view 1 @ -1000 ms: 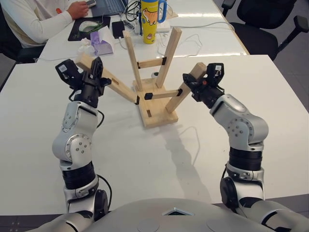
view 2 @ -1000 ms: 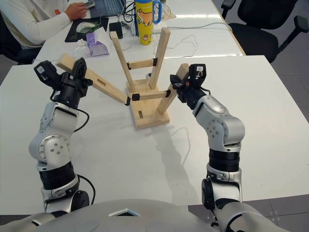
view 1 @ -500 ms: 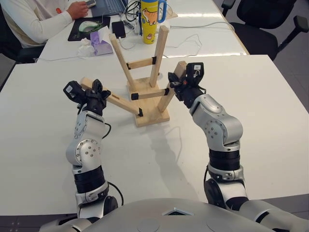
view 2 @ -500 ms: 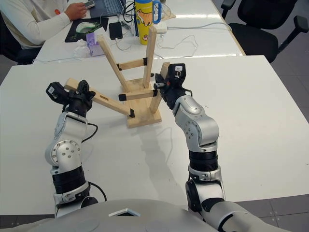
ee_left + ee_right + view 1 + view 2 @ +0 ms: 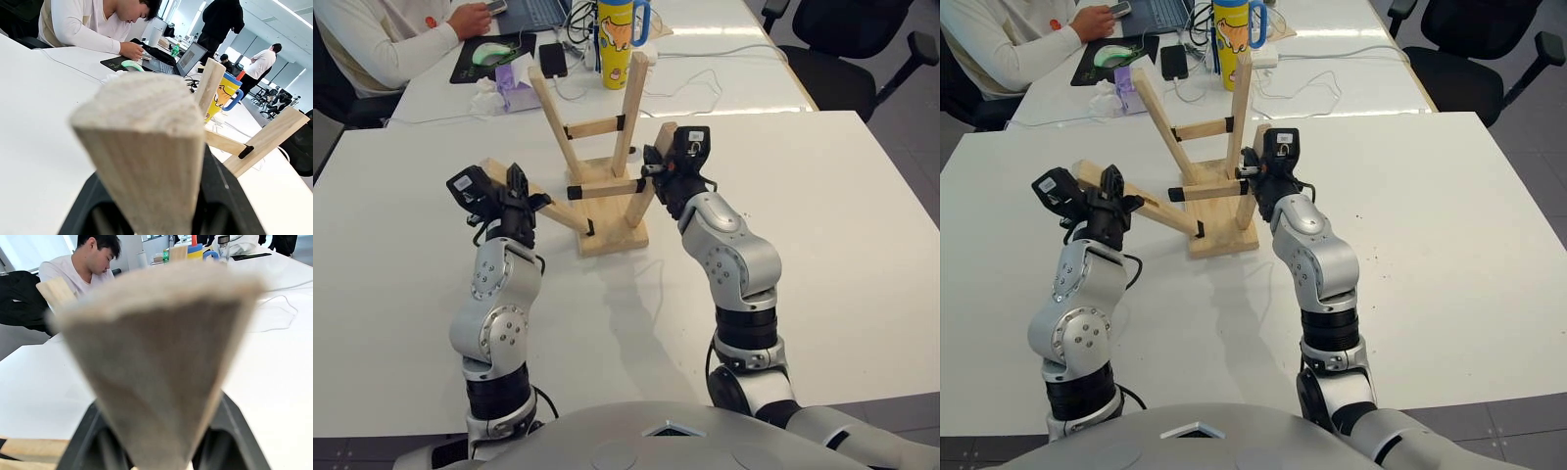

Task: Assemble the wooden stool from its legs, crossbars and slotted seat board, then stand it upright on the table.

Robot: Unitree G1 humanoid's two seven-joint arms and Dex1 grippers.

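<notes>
Stool (image 5: 602, 181) upside down near the middle of the white desk (image 5: 862, 215), its seat board (image 5: 612, 235) down on the surface and its legs pointing up. The board looks to lie flat, though the far edge is hidden behind the legs and this cannot be confirmed.

Two rear legs (image 5: 548, 110) rise steeply and lean away from each other, joined by an upper crossbar (image 5: 592, 127). A lower crossbar (image 5: 604, 188) runs from the middle of the frame to the near leg (image 5: 639, 201).

The right hand (image 5: 671, 168) is clenched on the upper end of that near leg. Its wrist view shows the cut end of the wood (image 5: 161, 357) seated between the dark fingers (image 5: 88, 435).

A splayed leg (image 5: 563, 213) slants low and outward toward the robot's left from the board's corner. The left hand (image 5: 514, 191) is clamped around it near its free end, where the square end grain (image 5: 146, 147) sits between dark pads (image 5: 225, 205).

Behind the stool, on a neighbouring desk, stand a yellow mug (image 5: 617, 39) and a purple box (image 5: 516, 90), both well apart from the stool.
</notes>
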